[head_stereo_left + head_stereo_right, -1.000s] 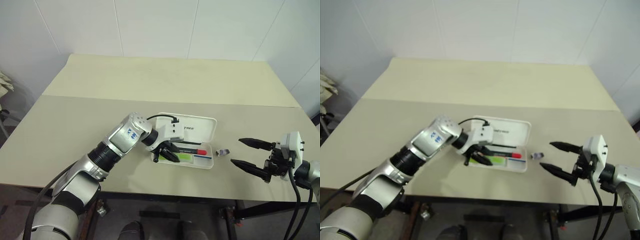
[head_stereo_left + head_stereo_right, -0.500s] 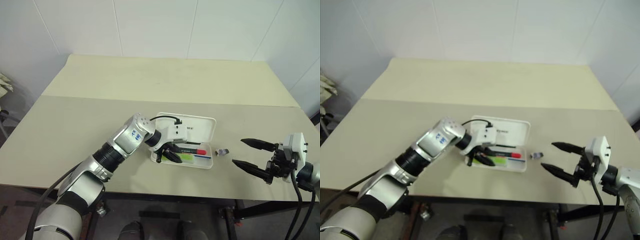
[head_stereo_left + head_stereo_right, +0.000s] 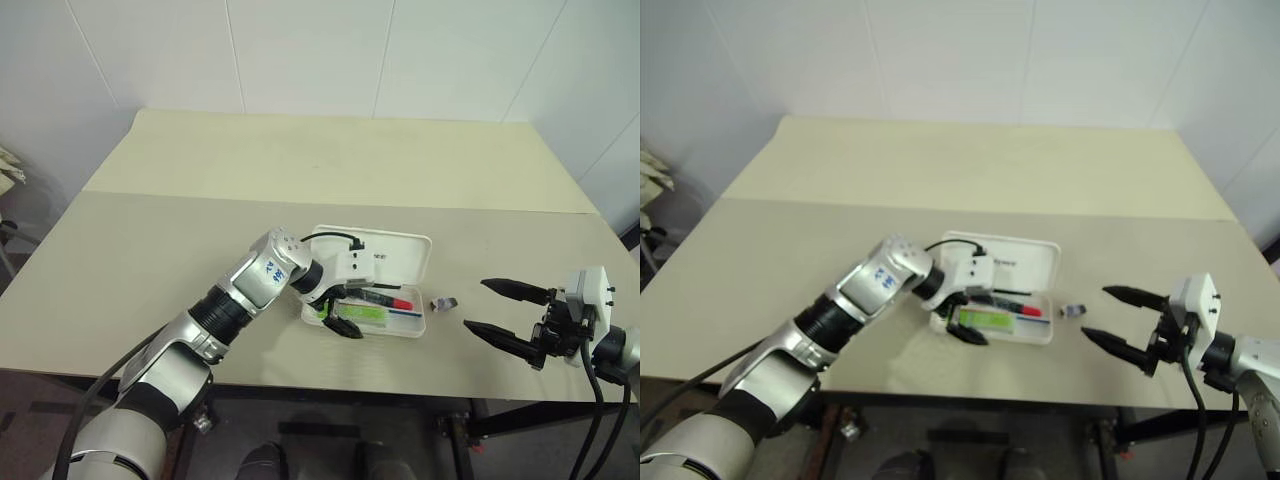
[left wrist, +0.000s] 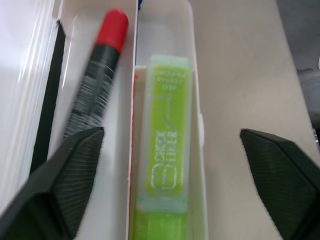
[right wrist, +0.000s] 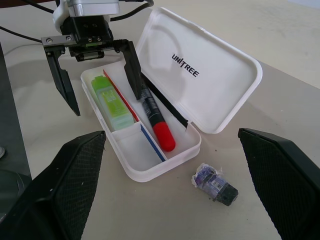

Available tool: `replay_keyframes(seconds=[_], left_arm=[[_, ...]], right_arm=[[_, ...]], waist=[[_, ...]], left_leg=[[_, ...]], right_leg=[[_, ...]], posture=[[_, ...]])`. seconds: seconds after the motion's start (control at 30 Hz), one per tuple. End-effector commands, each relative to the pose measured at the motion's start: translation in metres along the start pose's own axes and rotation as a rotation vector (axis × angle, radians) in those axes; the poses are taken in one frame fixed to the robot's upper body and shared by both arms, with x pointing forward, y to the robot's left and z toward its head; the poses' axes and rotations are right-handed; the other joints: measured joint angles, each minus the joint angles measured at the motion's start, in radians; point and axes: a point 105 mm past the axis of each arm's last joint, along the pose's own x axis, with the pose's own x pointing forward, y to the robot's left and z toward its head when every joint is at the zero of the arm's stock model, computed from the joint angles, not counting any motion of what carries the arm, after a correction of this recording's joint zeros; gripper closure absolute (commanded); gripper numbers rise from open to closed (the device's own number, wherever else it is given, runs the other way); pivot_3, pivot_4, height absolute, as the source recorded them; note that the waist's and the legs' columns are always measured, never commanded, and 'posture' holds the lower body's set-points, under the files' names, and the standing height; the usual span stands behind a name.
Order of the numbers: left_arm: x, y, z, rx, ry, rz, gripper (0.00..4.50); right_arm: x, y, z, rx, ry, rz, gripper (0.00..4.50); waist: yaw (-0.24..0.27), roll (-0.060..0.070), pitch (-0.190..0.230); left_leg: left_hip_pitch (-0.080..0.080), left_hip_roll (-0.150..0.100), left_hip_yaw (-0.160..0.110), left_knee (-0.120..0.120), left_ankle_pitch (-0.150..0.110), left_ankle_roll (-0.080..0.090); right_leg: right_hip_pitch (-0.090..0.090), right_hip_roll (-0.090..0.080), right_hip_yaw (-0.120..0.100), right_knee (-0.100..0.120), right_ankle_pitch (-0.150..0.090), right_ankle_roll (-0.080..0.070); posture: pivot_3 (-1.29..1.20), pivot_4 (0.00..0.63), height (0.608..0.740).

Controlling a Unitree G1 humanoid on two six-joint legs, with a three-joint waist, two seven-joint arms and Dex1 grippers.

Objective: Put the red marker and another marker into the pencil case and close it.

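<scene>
We see the pencil case (image 5: 150,165) lying open on the worktop (image 3: 200,230), red marker (image 5: 156,120) and green marker (image 5: 111,102) inside. The left pincer (image 5: 97,75) hangs spread wide over the green one, gripping nothing. The right pincer (image 3: 500,310) waits apart, fingers wide.

White pencil case (image 3: 400,262) lies open on bench (image 3: 200,230), lid back. Red marker (image 3: 385,298) and green marker (image 3: 365,314) lie inside. Left pincer (image 3: 338,316) spread wide over green marker. Small dark object (image 3: 445,303) just beside case. Right pincer (image 3: 497,310) open, apart.
</scene>
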Motion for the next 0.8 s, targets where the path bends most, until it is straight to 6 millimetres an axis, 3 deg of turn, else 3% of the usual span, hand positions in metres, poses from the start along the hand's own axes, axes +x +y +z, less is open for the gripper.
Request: replay_keyframes(seconds=[0.03, 0.57, 0.8], left_arm=[[-0.003, 0.002, 0.009, 0.037, -0.014, 0.017, 0.01], [0.010, 0.021, 0.031, -0.017, -0.086, 0.128, 0.01], [-0.004, 0.016, 0.042, -0.006, -0.182, 0.141, 0.01]], right_arm=[[-0.004, -0.001, 0.014, -0.046, -0.031, -0.013, 0.00], [0.001, 0.001, 0.010, -0.042, -0.040, -0.019, 0.00], [0.018, -0.012, -0.018, -0.062, 0.016, -0.172, 0.00]], waist=[[0.000, 0.000, 0.000], [-0.002, 0.000, 0.000], [-0.003, 0.000, 0.000]], left_leg=[[0.000, 0.000, 0.000, 0.000, 0.000, 0.000], [0.000, 0.000, -0.001, 0.004, 0.000, 0.000], [0.000, 0.000, -0.001, 0.005, 0.000, 0.000]], right_leg=[[0.000, 0.000, 0.000, 0.000, 0.000, 0.000], [0.000, 0.000, 0.000, 0.005, 0.000, -0.001], [0.000, 0.000, 0.000, 0.005, -0.001, -0.001]], posture=[[0.00, 0.150, 0.740], [0.00, 0.150, 0.740], [0.00, 0.150, 0.740]])
